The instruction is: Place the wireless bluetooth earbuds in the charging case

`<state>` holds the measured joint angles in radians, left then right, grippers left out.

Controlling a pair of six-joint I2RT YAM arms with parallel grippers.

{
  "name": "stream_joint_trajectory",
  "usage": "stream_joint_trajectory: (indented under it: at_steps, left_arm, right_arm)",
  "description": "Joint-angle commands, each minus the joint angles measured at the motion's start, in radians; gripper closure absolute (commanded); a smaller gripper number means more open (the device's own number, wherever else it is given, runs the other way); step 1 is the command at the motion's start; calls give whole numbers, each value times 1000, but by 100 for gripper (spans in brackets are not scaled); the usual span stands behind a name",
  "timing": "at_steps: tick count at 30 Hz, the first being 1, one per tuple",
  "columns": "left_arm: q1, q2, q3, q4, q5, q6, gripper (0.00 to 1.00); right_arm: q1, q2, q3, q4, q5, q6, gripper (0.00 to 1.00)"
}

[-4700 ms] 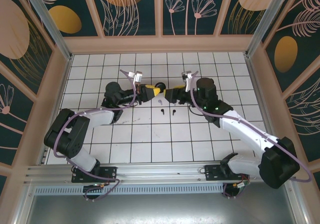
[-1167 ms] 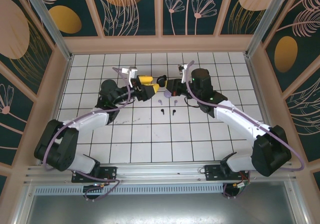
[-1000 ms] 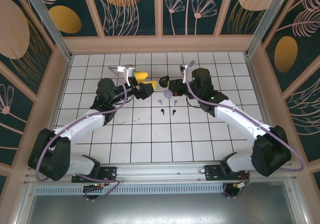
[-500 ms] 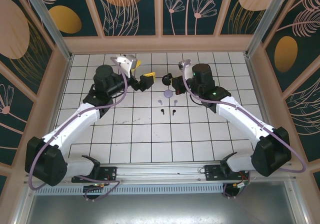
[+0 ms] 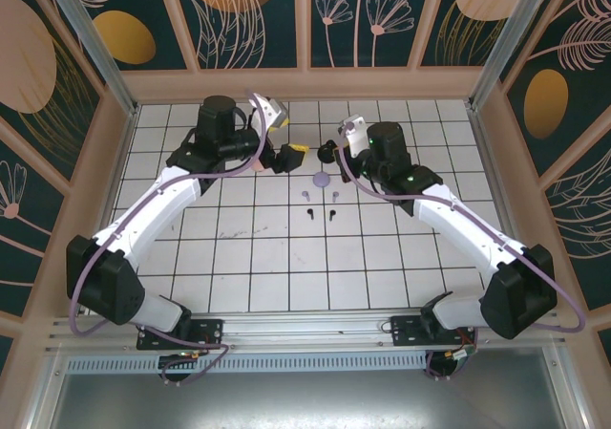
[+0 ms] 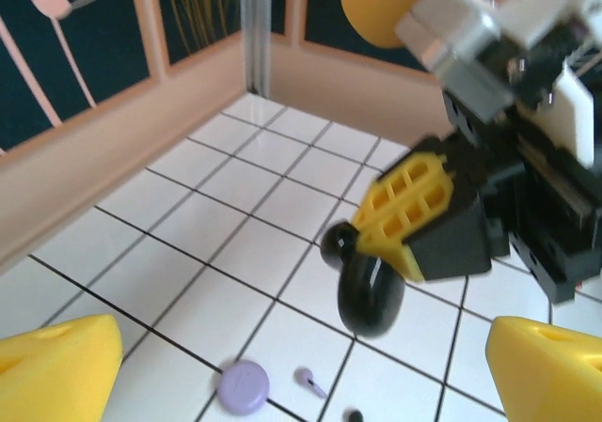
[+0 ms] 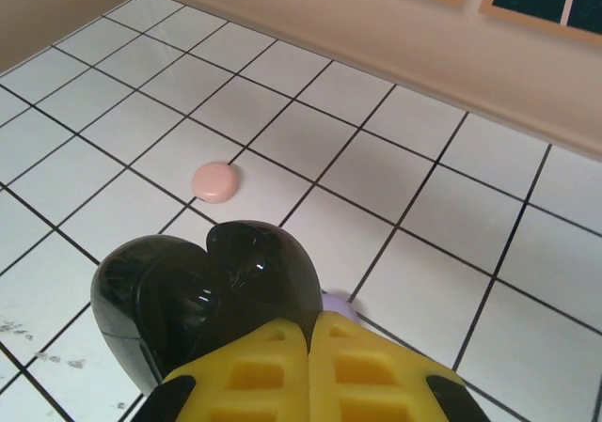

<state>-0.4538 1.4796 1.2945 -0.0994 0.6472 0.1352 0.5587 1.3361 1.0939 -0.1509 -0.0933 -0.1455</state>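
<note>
Charging case [image 7: 202, 295] clamped; pink disc [image 7: 215, 179] beyond.

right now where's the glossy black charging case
In the top view the glossy black charging case is clamped in the right end effector, just beyond the round lilac disc.

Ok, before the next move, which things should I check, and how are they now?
1. The black case clamped in the right jaws: ok.
2. The left jaws open and empty: ok.
3. Both black earbuds lying free on the tiles: ok.
4. An earbud held for inserting: not ok, none is held.
5. Sockets of the case free: cannot tell.
</note>
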Motion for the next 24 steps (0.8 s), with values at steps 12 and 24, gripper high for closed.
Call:
stream_joint_trajectory:
  at_steps: [12, 24]
  left_arm:
    - [-2, 72, 110, -389, 131, 230, 10]
    - [-2, 82, 104, -458, 252, 258, 29]
  right_arm:
    - [166, 22, 116, -101, 139, -138, 100]
    - [231, 3, 102, -121, 156, -136, 100]
